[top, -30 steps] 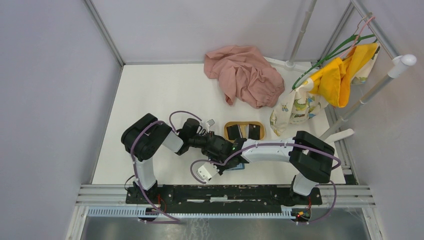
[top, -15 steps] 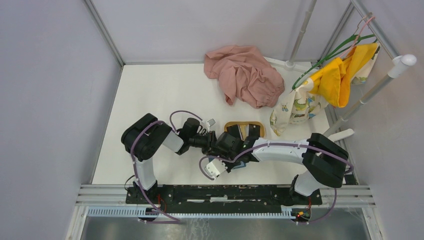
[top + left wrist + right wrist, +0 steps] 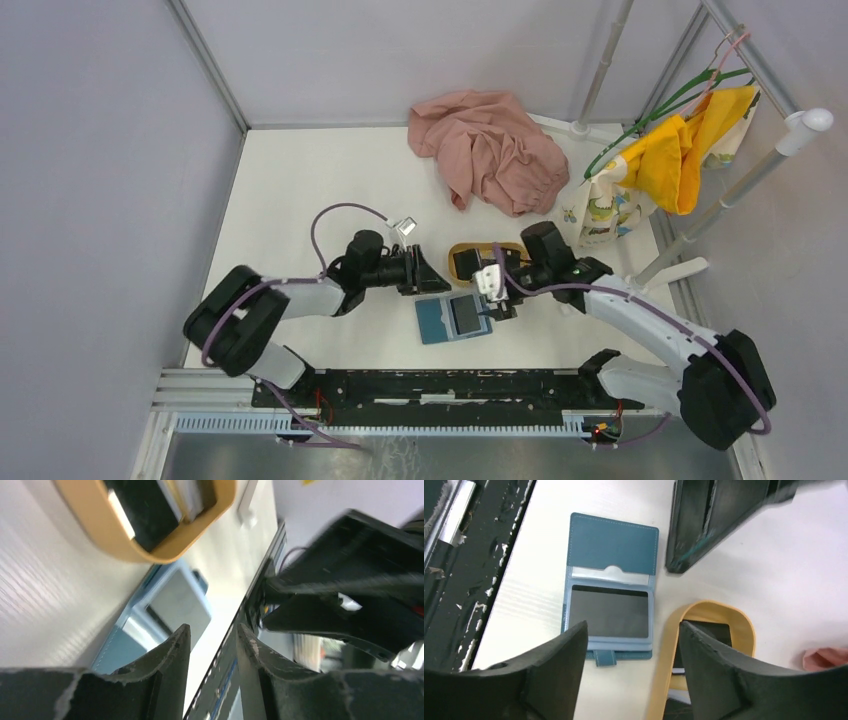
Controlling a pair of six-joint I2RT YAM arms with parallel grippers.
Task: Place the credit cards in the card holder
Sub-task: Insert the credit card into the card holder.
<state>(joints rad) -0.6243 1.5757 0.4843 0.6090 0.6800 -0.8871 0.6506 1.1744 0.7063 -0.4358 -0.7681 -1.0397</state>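
Observation:
The card holder [image 3: 436, 322] lies open and flat on the table, teal cover to the left. One black credit card [image 3: 466, 314] sits in its clear pocket [image 3: 609, 612]. More black credit cards [image 3: 710, 631] lie in the oval tan tray [image 3: 719, 611] beside it. My right gripper [image 3: 631, 645] hovers open over the holder's clasp edge and the tray rim, with nothing between its fingers. My left gripper [image 3: 212, 635] is off the holder's far-left corner, jaws a little apart and empty, aimed at the holder [image 3: 117, 650] and the tray [image 3: 150, 552].
A pink cloth [image 3: 487, 148] is heaped at the back. Yellow and patterned clothes [image 3: 680, 150] hang on a white rack at the right. The black rail [image 3: 454, 580] runs along the table's near edge, close to the holder.
The two arms, bunched over the holder before, have drawn apart. My right gripper has opened, leaving a card in the pocket. My left gripper has widened and risen.

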